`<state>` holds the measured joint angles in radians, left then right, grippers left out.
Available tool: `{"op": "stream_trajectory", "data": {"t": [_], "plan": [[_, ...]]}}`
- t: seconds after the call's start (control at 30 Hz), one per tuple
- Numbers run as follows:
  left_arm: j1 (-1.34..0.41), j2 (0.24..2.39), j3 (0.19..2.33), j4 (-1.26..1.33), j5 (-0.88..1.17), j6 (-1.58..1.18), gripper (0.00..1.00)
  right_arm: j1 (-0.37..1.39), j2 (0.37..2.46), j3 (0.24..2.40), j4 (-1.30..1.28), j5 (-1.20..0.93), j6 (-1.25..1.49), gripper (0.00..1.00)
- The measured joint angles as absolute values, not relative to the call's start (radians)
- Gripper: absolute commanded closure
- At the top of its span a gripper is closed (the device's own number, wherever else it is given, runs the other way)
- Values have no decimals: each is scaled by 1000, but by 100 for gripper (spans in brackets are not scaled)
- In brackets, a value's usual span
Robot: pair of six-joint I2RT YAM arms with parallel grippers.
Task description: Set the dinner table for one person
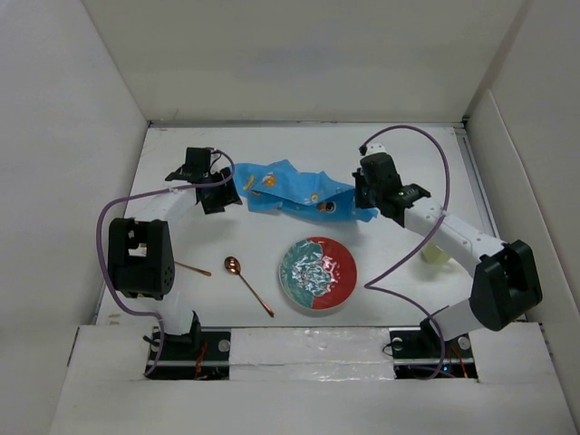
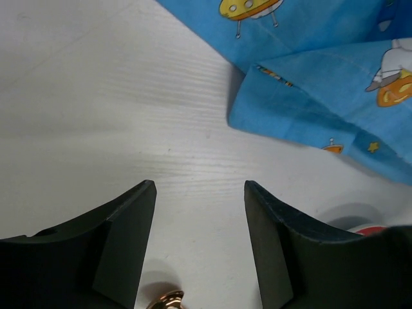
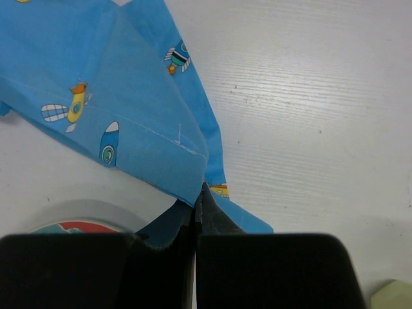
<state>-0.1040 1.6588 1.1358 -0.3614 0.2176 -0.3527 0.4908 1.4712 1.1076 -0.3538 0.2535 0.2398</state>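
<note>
Step in hand: laying out the blue mat [image 1: 290, 192], I judge; it lies crumpled and partly folded over itself, not flat.
Counter [image 1: 299, 149]: the big white top that carries everything, walled in white on three sides.
Mat position: toward 12 o'clock on the counter, stretched from 9 to 3 between the two arms, just beyond the plate [image 1: 317, 275].
Right gripper [image 3: 198, 193]: pinched tight on the mat's hem at its 3 o'clock end, the cloth fanning away from the closed tips.
Left gripper [image 2: 199, 187]: jaws stand wide with only bare counter between them; a folded corner of the mat lies near, toward 1 o'clock from its fingertips, not touching.
Plate: red and teal, at 6 o'clock from the mat, well clear of both grippers.
Spoon [image 1: 246, 281]: copper-coloured, flat on the counter at 9 o'clock from the plate.
Other items: a thin brown handle pokes out from under the left arm, and something pale shows behind the right arm; I cannot tell what either is.
Next move calls for: the left gripper taking the loose corner, then both drawing apart so the folds open, with room kept from the plate.
Progress: early; nothing sits on the mat.
</note>
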Motion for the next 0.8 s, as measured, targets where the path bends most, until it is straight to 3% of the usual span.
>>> {"op": "stream_trajectory", "data": {"t": [0.07,0.2,0.27,0.33,0.63,0.77,0.8], "plan": [[-104,1660,1130,-321,242,-374,48,491,1468,1100,-350,251,242,100],[-104,1690,1132,-240,308,-394,70,485,1468,1078,-349,226,252,100],[-112,1744,1152,-212,335,-395,70,483,1468,1076,-348,211,259,100],[-118,1785,1170,-201,343,-395,63,478,1468,1076,-340,192,262,100],[-184,1938,1272,-206,339,-367,57,459,1478,1076,-332,157,270,100],[-183,1966,1299,-205,342,-352,71,459,1478,1076,-331,150,274,100],[-184,1970,1303,-204,342,-347,83,459,1478,1076,-331,149,277,100]]}}
